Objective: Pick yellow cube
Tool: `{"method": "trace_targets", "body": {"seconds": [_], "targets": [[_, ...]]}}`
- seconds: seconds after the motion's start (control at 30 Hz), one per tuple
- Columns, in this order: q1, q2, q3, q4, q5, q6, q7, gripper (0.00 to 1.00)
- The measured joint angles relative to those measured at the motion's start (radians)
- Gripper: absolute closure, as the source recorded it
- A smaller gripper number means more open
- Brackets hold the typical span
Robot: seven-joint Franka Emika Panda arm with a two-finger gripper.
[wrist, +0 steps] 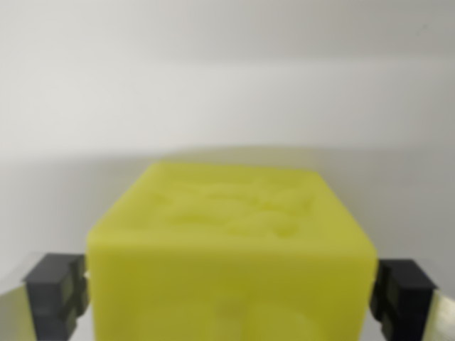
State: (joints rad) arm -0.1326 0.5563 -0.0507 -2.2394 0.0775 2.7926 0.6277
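Note:
A yellow cube (pixel 231 256) fills the lower middle of the wrist view, blurred by closeness, with a faint embossed pattern on its top face. My gripper (pixel 231 295) straddles it: one dark finger pad (pixel 57 291) lies against the cube's side at the wrist view's left, the other finger pad (pixel 402 295) against its side at the wrist view's right. Both pads appear to touch the cube, so the gripper looks shut on it. The cube's underside is out of frame.
A plain pale grey-white surface (pixel 227 106) stretches behind the cube, with a soft shadow around the cube's far edge.

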Motion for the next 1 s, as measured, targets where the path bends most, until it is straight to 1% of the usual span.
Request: {"method": "trace_targets", "body": {"seconds": [0.07, 0.1, 0.3, 1.0], "targets": [[0.0, 0.0, 0.0, 0.0, 0.0, 0.0, 0.0, 0.0], [0.0, 0.0, 0.0, 0.0, 0.0, 0.0, 0.0, 1.0], [0.0, -0.014, -0.001, -0.004, -0.001, -0.009, 0.001, 1.0], [-0.005, -0.148, -0.001, -0.036, -0.03, -0.111, 0.023, 1.0]]}}
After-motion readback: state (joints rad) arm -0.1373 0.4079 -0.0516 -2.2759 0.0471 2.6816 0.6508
